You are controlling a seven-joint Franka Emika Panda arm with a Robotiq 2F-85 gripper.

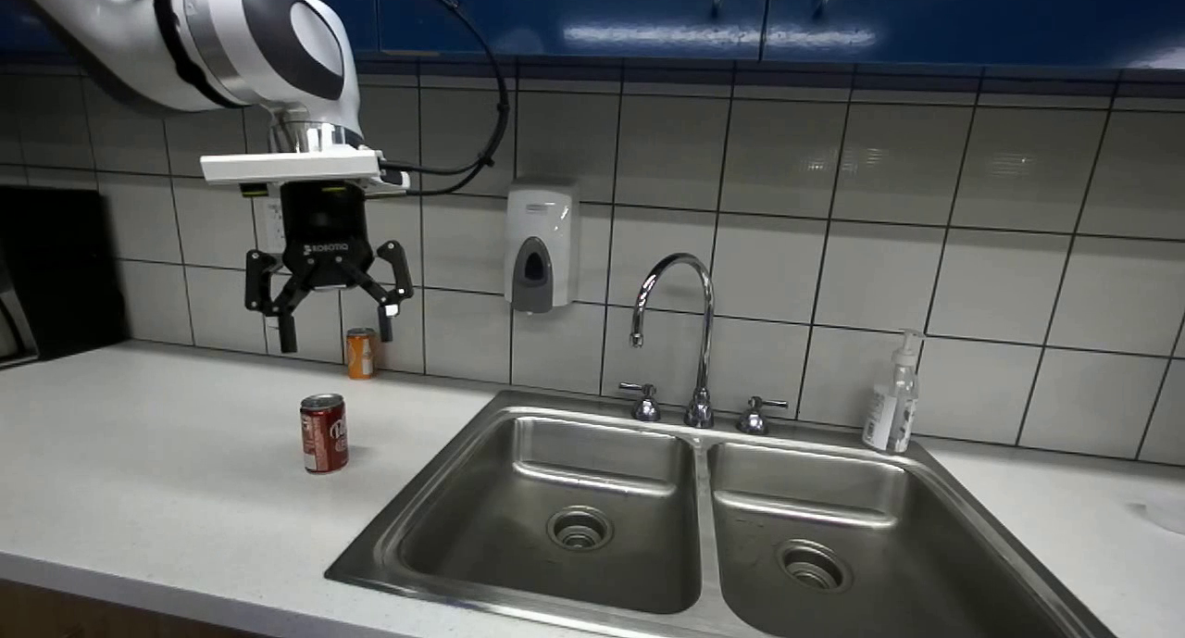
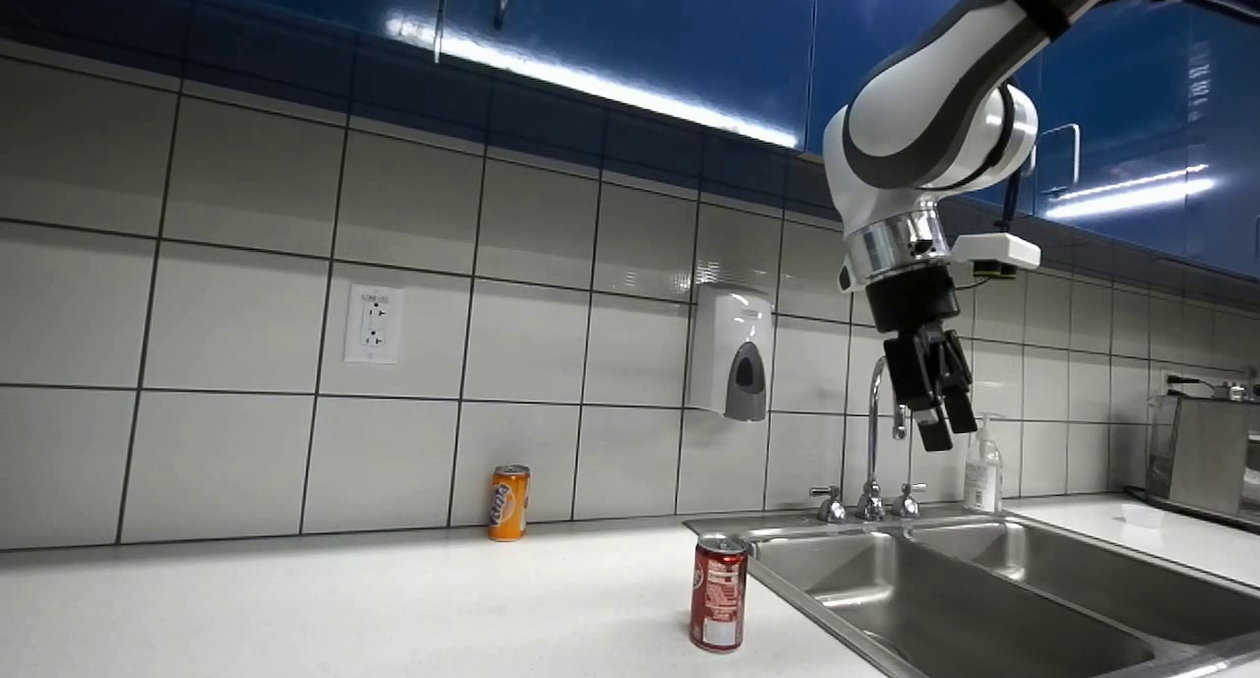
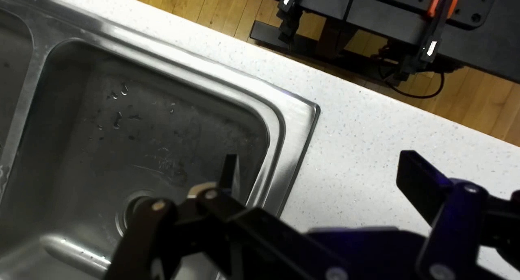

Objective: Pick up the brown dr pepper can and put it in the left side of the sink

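Observation:
The dark red-brown Dr Pepper can [image 1: 324, 434] stands upright on the white counter beside the sink. It also shows in an exterior view [image 2: 719, 594] near the sink's edge, and is out of the wrist view. The left basin [image 1: 500, 545] is the steel basin nearest the can, with a round drain and nothing in it. It shows in an exterior view [image 2: 945, 609] and in the wrist view [image 3: 162, 121]. My gripper [image 1: 337, 331] hangs high above the counter, apart from the can. Its fingers are wide apart with nothing between them, as an exterior view [image 2: 947, 427] and the wrist view [image 3: 321, 166] show.
An orange can [image 1: 360, 354] stands against the tiled wall. A tall faucet [image 1: 708, 342] with two handles rises behind the sink. A soap dispenser [image 1: 540, 244] hangs on the wall. A pump bottle [image 1: 893, 397] stands behind the right basin [image 1: 815, 499]. Blue cabinets [image 1: 574, 13] hang above.

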